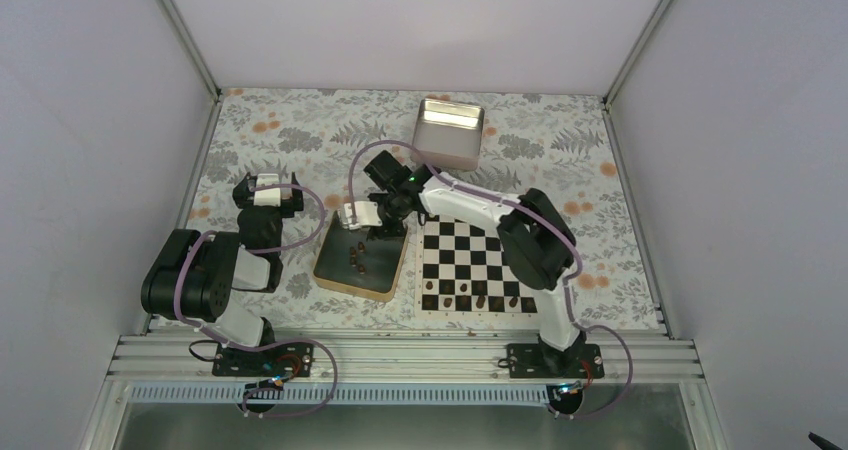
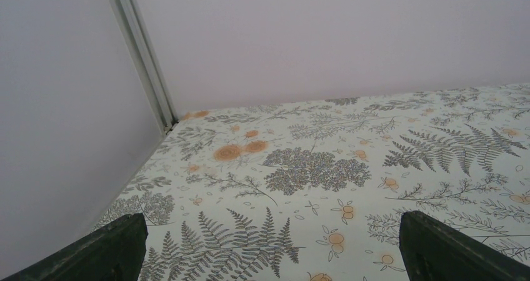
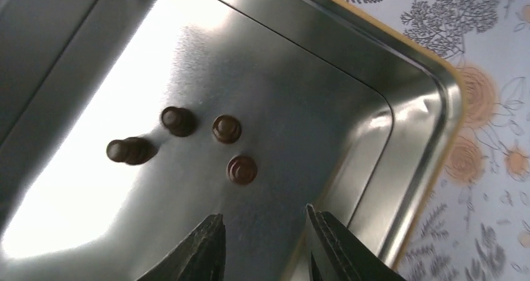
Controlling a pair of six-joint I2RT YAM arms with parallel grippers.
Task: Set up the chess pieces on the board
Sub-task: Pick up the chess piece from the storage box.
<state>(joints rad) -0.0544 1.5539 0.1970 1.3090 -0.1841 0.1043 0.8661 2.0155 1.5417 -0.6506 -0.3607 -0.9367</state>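
The board point(image 1: 462, 253) lies right of centre, with a row of dark chess pieces point(image 1: 478, 301) along its near edge. Several more chess pieces point(image 3: 242, 169) stand or lie in the gold-rimmed metal tray point(image 3: 400, 137) to the board's left. My right gripper point(image 3: 265, 221) hovers over the tray, open, nothing between its fingers; the nearest piece is just beyond the fingertips. In the top view the right gripper point(image 1: 375, 220) is above the tray's far end. My left gripper point(image 2: 272, 225) is open wide over bare patterned cloth, far left point(image 1: 268, 185).
A silver tin point(image 1: 449, 130) stands at the back behind the board. White enclosure walls close in the floral tablecloth on three sides. The tray's raised wall point(image 1: 385, 288) sits between its pieces and the board.
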